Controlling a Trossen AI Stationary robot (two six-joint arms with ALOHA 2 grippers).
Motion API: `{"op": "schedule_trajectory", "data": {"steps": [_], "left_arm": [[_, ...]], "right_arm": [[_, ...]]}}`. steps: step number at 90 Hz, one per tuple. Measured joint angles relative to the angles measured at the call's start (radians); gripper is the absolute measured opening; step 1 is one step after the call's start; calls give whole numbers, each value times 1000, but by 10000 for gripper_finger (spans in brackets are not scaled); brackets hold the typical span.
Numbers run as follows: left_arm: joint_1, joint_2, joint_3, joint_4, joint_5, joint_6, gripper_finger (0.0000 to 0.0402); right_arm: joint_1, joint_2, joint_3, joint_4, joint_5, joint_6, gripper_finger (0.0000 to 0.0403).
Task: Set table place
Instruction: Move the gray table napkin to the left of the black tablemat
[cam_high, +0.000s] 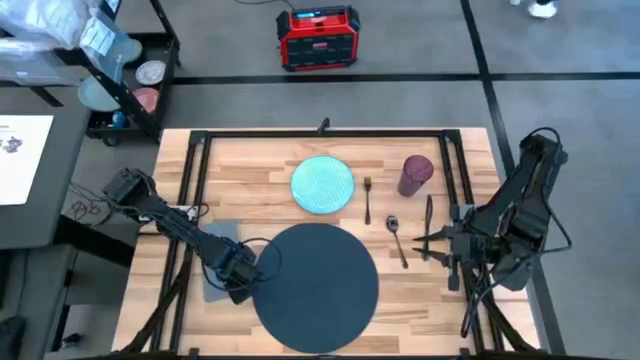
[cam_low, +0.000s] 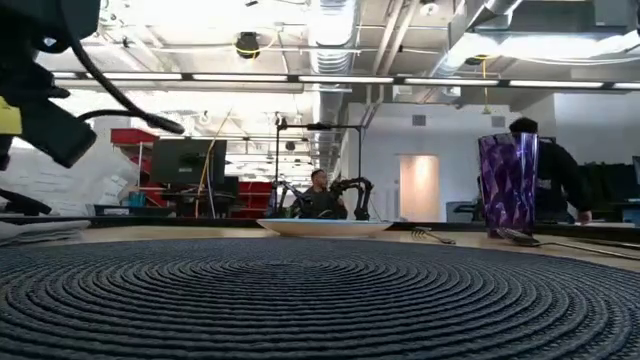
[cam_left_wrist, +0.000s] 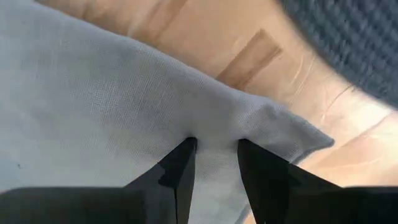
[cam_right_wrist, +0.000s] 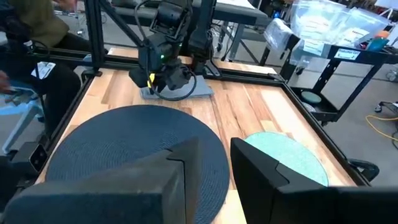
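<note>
The left gripper (cam_left_wrist: 214, 155) is open over the grey square cloth napkin (cam_left_wrist: 106, 118) (beside the dark round woven mat (cam_high: 318, 285)); the right gripper (cam_right_wrist: 214, 163) is waiting, fingers parted.

A red case (cam_high: 318, 38) sits on the floor beyond the table.

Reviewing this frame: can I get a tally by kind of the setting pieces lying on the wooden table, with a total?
Mat: 1
Plate: 1
Napkin: 1, under the left claw
Cup: 1
Fork: 1
Spoon: 1
Knife: 1, partly behind the right arm
Total: 7
</note>
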Motion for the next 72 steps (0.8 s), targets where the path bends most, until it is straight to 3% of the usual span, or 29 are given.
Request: {"op": "schedule_trajectory", "data": {"steps": [28, 49, 72], "left_arm": [[-2, 5, 22, -73, 84, 72, 106], [-1, -68, 107, -234, -213, 79, 107], [110, -73, 21, -286, -216, 138, 107]], "right_arm": [[0, 0, 0, -3, 0, 0, 77], [0, 0, 0, -4, 0, 0, 77], [0, 0, 0, -4, 0, 1, 77]]}}
